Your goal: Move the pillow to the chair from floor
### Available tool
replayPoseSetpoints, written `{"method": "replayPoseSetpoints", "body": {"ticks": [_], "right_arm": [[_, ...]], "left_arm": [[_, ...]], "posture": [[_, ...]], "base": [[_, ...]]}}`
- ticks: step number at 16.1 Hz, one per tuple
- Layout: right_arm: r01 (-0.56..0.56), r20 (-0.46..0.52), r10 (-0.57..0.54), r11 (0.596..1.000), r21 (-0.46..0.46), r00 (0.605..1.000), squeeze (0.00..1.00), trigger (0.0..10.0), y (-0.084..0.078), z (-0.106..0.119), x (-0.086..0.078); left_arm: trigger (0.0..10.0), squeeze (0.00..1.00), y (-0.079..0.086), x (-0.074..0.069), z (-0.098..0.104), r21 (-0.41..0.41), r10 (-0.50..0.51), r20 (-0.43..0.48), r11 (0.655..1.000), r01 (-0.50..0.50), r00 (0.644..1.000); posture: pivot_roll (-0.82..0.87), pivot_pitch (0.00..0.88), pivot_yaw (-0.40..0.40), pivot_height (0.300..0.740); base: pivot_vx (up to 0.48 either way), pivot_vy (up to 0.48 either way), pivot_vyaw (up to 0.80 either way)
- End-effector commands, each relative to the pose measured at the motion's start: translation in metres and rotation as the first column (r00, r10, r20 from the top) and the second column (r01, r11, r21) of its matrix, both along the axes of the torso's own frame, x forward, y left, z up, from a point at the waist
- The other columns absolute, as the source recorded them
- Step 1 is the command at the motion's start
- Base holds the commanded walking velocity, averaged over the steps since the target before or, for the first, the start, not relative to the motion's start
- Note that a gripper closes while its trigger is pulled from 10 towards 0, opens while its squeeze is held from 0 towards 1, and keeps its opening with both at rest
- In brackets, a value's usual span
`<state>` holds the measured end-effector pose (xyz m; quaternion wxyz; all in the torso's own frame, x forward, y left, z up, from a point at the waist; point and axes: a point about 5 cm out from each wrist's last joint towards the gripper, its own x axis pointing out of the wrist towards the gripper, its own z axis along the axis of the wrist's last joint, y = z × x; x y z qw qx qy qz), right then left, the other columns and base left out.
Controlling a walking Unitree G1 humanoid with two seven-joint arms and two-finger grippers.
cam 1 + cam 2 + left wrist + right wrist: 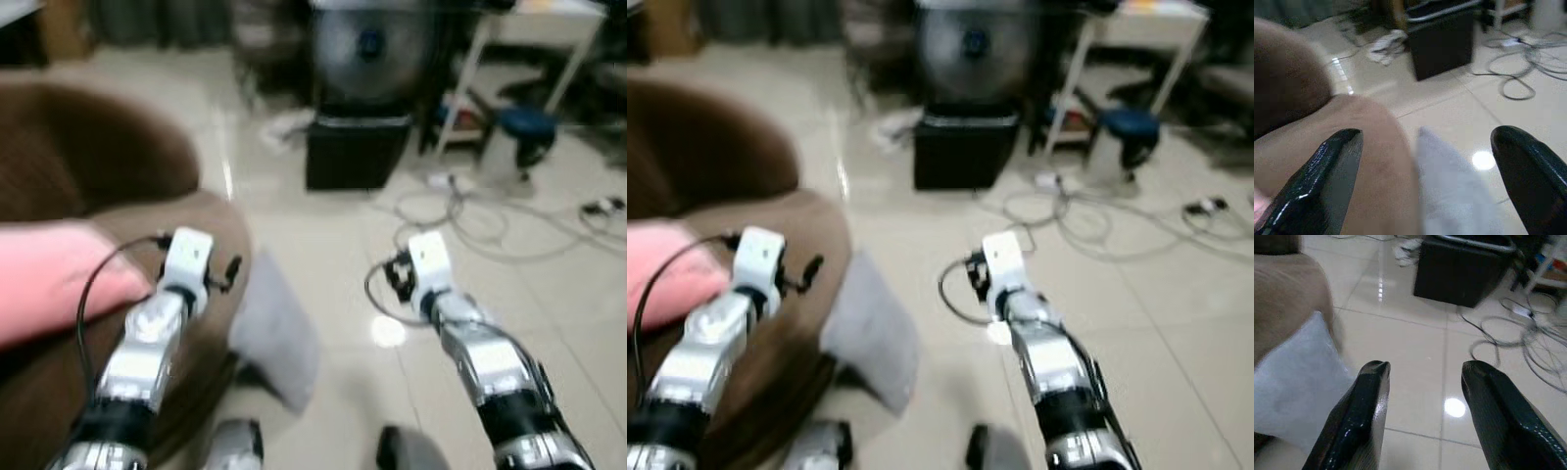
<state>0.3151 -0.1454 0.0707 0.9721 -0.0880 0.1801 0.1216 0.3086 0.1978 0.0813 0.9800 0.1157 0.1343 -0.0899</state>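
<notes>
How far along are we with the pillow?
Nothing done yet: the grey pillow stands on the floor, leaning against the brown chair. Both grippers are open and hold nothing, the left gripper and right gripper facing it. Left: grasp, lift, place on chair.

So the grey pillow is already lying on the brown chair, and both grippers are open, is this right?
Not quite. The grey pillow is on the floor, leaning against the brown chair, as the left eye view shows. Both the left gripper and right gripper are indeed open.
</notes>
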Motion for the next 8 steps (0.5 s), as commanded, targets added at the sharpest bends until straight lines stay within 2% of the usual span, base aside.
{"method": "replayPoseSetpoints", "body": {"ticks": [1,8], "right_arm": [[0.041,-0.004,-0.041,0.999,-0.008,0.999,0.0,10.0,-0.0128,-0.0005,0.0004],[0.032,-0.01,-0.033,0.999,-0.009,0.999,0.0,10.0,-0.009,-0.0018,0.0045]], "left_arm": [[10.0,0.0,-0.0121,0.0028,0.0029,-0.01,-0.038,0.012,0.999,0.038,0.999],[10.0,0.0,-0.0075,0.0045,0.0047,0.002,-0.026,0.012,1.0,0.026,1.0]], "posture": [[0.07,0.0,-0.017,0.63],[0.08,0.0,-0.007,0.63]], "base": [[0.3,0.0,0.0],[0.298,0.0,0.0]]}}
